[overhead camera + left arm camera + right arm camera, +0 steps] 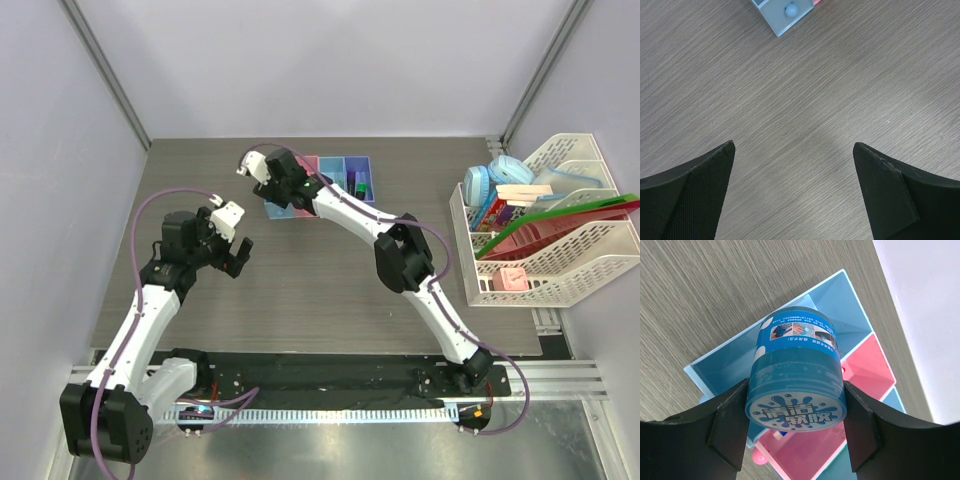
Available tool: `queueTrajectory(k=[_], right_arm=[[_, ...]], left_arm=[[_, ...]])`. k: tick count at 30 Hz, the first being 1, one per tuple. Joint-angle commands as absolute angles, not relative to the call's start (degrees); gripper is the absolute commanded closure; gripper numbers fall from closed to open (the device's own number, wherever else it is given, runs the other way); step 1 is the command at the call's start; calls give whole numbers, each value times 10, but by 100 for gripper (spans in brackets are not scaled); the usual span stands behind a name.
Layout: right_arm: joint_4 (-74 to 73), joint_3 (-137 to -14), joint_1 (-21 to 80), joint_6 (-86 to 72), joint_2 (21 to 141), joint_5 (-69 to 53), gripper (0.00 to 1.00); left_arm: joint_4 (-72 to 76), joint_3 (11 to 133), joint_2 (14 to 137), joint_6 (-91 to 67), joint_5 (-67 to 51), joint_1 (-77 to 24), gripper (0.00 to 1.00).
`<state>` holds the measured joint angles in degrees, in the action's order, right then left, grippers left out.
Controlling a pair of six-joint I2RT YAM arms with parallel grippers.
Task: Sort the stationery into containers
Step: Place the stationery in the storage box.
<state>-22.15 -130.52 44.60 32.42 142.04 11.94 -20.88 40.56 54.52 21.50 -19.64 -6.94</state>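
Observation:
The containers (335, 170) are a joined row of small bins at the far middle of the table. My right gripper (796, 407) is shut on a round blue jar (796, 380) with a printed lid. It holds the jar over the blue bin (725, 367), beside the pink bin (862, 370). In the top view the right gripper (268, 182) hides the jar. A black green-capped highlighter (358, 183) lies in a bin further right. My left gripper (793, 150) is open and empty over bare table, and it shows in the top view (238, 262) left of centre.
A large white mesh rack (560, 255) with books and folders stands at the right edge. A corner of a bin (785, 15) with a small pale round piece (791, 9) shows at the top of the left wrist view.

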Motion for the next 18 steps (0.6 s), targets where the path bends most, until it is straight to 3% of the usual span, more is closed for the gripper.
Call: queueTrajectory(k=[1, 12, 18], right_arm=[[-202, -1306, 457, 390, 1406, 177, 32], [-203, -1302, 471, 429, 1409, 212, 15], [-200, -1305, 471, 435, 1409, 221, 11]], left_arm=[[-206, 417, 543, 210, -212, -62, 0], [-205, 417, 543, 207, -220, -62, 0], [-202, 414, 544, 203, -223, -58, 0]])
